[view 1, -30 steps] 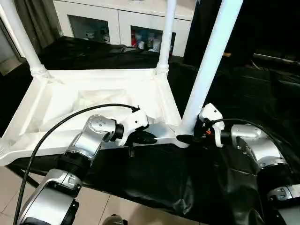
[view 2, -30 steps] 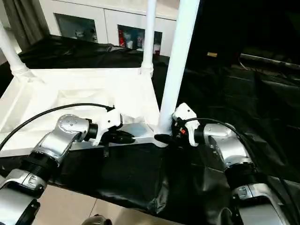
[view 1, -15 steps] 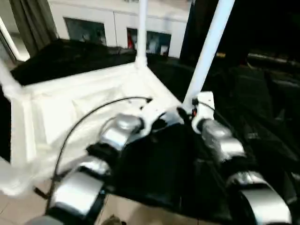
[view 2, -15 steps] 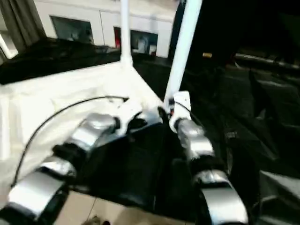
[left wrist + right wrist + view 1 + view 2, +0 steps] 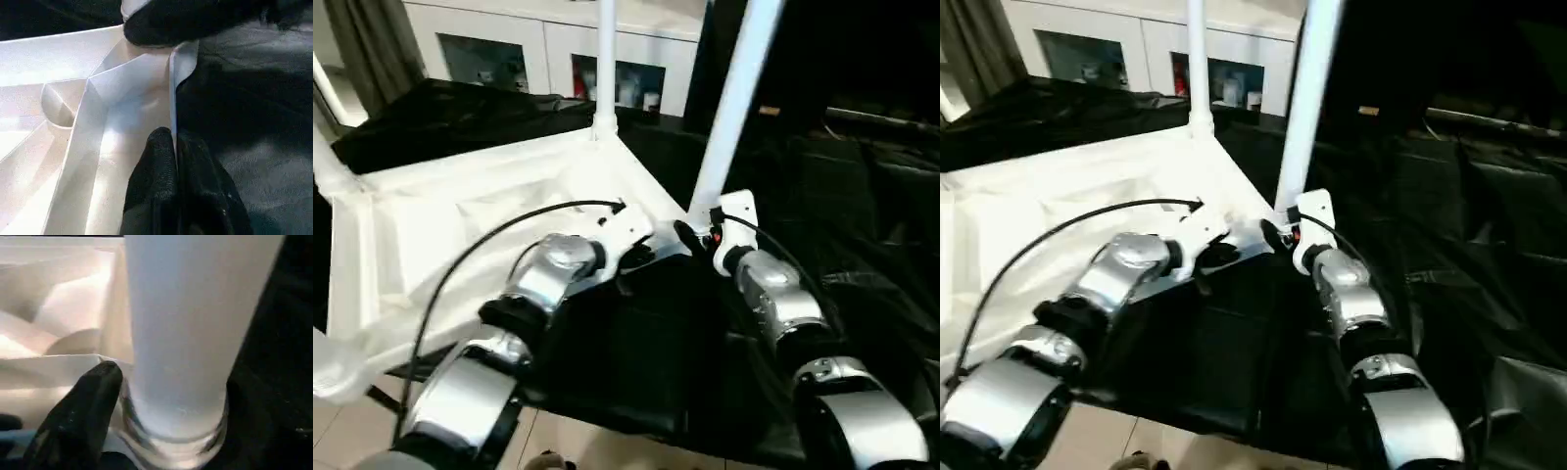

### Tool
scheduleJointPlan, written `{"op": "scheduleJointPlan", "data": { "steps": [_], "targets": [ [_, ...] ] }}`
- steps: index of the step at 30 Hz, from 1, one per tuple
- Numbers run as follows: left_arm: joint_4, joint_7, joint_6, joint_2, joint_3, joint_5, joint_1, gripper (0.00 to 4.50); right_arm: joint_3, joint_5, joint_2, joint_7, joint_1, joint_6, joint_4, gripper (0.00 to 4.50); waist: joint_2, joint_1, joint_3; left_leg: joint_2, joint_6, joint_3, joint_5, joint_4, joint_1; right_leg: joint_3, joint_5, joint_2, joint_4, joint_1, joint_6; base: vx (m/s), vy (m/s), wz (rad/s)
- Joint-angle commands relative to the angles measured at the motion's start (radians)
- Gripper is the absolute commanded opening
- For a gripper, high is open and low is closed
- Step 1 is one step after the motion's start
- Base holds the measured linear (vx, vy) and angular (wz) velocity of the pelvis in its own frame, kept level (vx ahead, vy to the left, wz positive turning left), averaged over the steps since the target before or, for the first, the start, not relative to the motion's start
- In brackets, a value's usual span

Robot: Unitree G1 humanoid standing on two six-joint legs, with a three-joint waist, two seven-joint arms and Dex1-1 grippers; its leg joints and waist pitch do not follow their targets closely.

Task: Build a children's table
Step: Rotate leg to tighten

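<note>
Both arms swung inward, so my left end effector (image 5: pixel 175 147) stays pinched on the table top (image 5: pixel 460 211) rim for steadiness, while the right end effector (image 5: pixel 690 235) brackets the leg (image 5: pixel 729 108), grip unclear.

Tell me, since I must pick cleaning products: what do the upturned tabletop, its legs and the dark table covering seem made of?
Tabletop: apparently moulded white plastic, smooth, semi-gloss, with thin ribs. Nearest leg: likely the same plastic, a smooth round tube with soft sheen. Covering: looks like thin black plastic sheeting, wrinkled and glossy.
</note>
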Motion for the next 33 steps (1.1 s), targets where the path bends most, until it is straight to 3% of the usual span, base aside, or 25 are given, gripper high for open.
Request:
{"op": "scheduleJointPlan", "data": {
  "steps": [1, 3, 4, 7, 12, 17, 21, 33],
  "targets": [
    [-0.043, -0.081, -0.053, 0.011, -0.005, -0.036, 0.030, 0.00, 0.021, 0.015, -0.044, 0.156, 0.002, 0.014, -0.060, 3.88, -0.012, 0.002, -0.074, 0.065, 0.055, -0.030, -0.189, -0.070, 0.013, 0.062, -0.200, -0.088, -0.073, 0.054, -0.208, 0.000, 0.000, 0.00],
    [-0.054, -0.097, -0.049, 0.021, -0.002, -0.043, 0.034, 0.00, 0.026, 0.023, -0.066, 0.227, 0.010, 0.036, -0.085, 3.95, -0.015, 0.005, -0.073, 0.067, 0.075, -0.029, -0.180, -0.068, 0.012, 0.062, -0.183, -0.086, -0.070, 0.054, -0.217, 0.000, 0.000, 0.00],
    [-0.067, -0.117, -0.055, 0.030, 0.001, -0.052, 0.040, 0.00, 0.045, 0.028, -0.094, 0.297, 0.026, 0.060, -0.122, 4.20, -0.013, 0.007, -0.073, 0.066, 0.077, -0.029, -0.178, -0.068, 0.013, 0.063, -0.185, -0.086, -0.071, 0.053, -0.222, 0.000, 0.000, 0.00],
    [-0.103, -0.177, -0.069, 0.052, 0.006, -0.077, 0.056, 0.00, 0.091, 0.033, -0.161, 0.437, 0.063, 0.093, -0.198, 4.25, -0.014, 0.012, -0.072, 0.069, 0.085, -0.030, -0.176, -0.067, 0.011, 0.061, -0.184, -0.085, -0.069, 0.056, -0.220, 0.000, 0.000, 0.00],
    [-0.210, -0.326, -0.053, 0.096, 0.000, -0.125, 0.103, 0.00, 0.153, 0.048, -0.260, 0.649, 0.127, 0.158, -0.306, 4.25, -0.013, 0.019, -0.069, 0.070, 0.069, -0.030, -0.210, -0.069, 0.011, 0.060, -0.268, -0.087, -0.077, 0.053, -0.205, 0.000, 0.000, 0.00],
    [-0.253, -0.371, -0.032, 0.104, 0.000, -0.143, 0.121, 0.00, 0.149, 0.048, -0.265, 0.656, 0.140, 0.177, -0.324, 4.25, -0.012, 0.022, -0.069, 0.071, 0.053, -0.030, -0.213, -0.069, 0.016, 0.062, -0.290, -0.087, -0.081, 0.045, -0.204, 0.000, 0.000, 0.00],
    [-0.279, -0.389, -0.017, 0.109, -0.004, -0.150, 0.133, 0.00, 0.152, 0.055, -0.269, 0.658, 0.148, 0.198, -0.346, 4.25, -0.010, 0.031, -0.073, 0.073, 0.050, -0.030, -0.193, -0.070, 0.016, 0.062, -0.241, -0.085, -0.073, 0.046, -0.212, 0.000, 0.000, 0.00],
    [-0.310, -0.390, 0.005, 0.113, 0.003, -0.141, 0.151, 0.00, 0.150, 0.042, -0.264, 0.655, 0.160, 0.221, -0.354, 3.12, -0.015, 0.030, -0.072, 0.070, 0.051, -0.030, -0.187, -0.069, 0.014, 0.061, -0.256, -0.086, -0.075, 0.048, -0.200, 0.000, 0.000, 0.00]
  ]
}}
